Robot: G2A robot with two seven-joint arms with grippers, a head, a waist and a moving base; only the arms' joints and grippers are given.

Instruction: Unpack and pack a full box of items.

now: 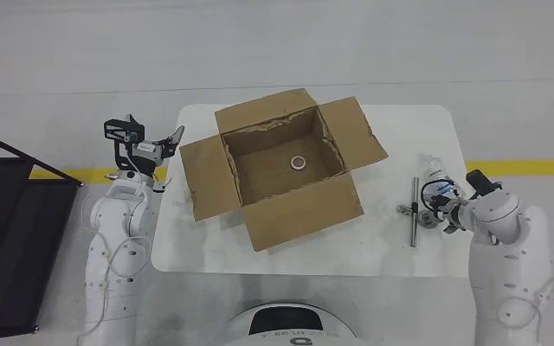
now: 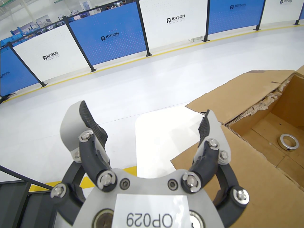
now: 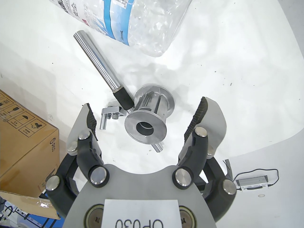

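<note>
An open cardboard box (image 1: 281, 208) stands mid-table with one metal ring (image 1: 299, 163) on its floor; the ring (image 2: 288, 142) also lies in the box (image 2: 237, 167) in the left wrist view. On the table to the box's right lie a clear plastic bottle (image 1: 435, 170), a metal rod (image 1: 415, 210) and a flanged metal spool (image 1: 427, 218). My right gripper (image 3: 145, 111) hovers open just above the spool (image 3: 148, 117), one finger on each side, beside the rod (image 3: 99, 64) and bottle (image 3: 133, 8). My left gripper (image 1: 160, 143) is open and holds nothing, off the table's left edge beside the box's left flap.
The white table (image 1: 398, 251) has bare surface in front of the box and at its right. A small metal clamp piece (image 3: 111, 115) lies by the rod's black middle band. A dark rack (image 1: 26, 233) stands on the floor at the far left.
</note>
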